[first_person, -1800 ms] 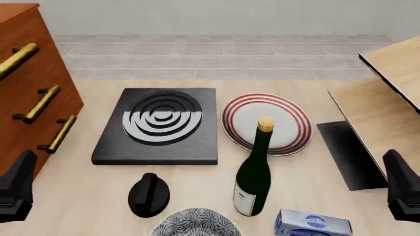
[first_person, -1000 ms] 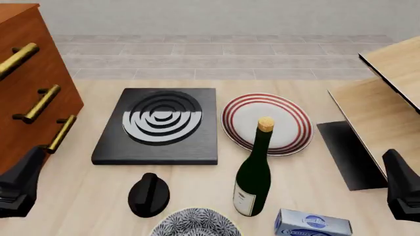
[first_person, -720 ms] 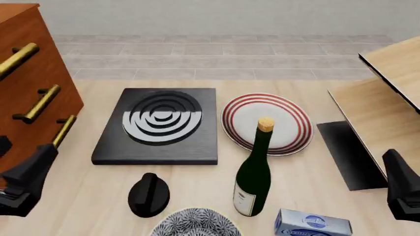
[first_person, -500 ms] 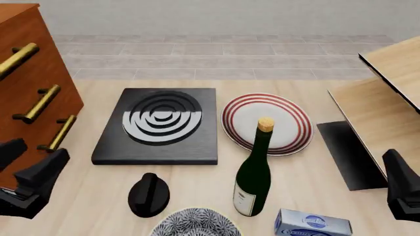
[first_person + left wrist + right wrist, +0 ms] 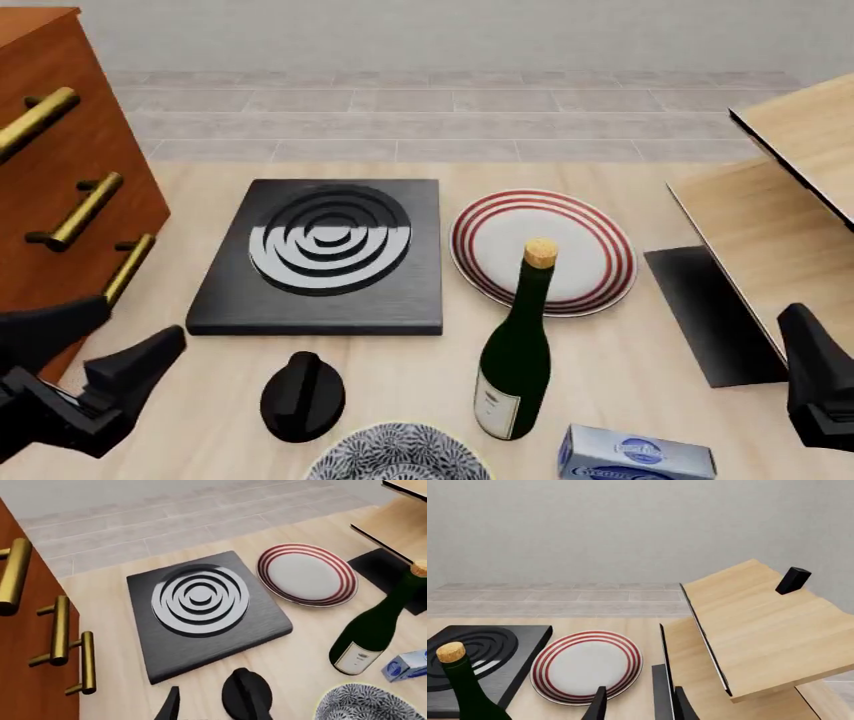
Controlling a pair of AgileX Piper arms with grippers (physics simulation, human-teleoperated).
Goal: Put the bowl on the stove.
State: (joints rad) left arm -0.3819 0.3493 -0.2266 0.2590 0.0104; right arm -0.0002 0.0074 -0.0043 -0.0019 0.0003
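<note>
The left arm's fingers (image 5: 134, 362) stand spread apart with nothing between them, low over the table (image 5: 400, 350) at its near left edge, just beside the wooden cabinet (image 5: 54, 180) with brass handles. The right arm's fingers (image 5: 814, 375) sit at the near right edge; only a dark tip shows in the front view, and I cannot tell how wide they stand, though they carry nothing. Between the two arms, at the very near edge, the bowl (image 5: 396, 455) rests on the table, only partly in frame, its floral inside facing up. A black knob-like object (image 5: 303, 397) lies just beside it to the left and a dark green corked bottle (image 5: 515, 360) stands just to its right, with a small blue carton (image 5: 637, 455) beyond that. The stove (image 5: 324, 255) lies farther back, bare, beside a red-ringed plate (image 5: 543, 250). Judging by this, the task is barely begun: the bowl is ungrasped, and grasping, lifting and placing all remain.
</note>
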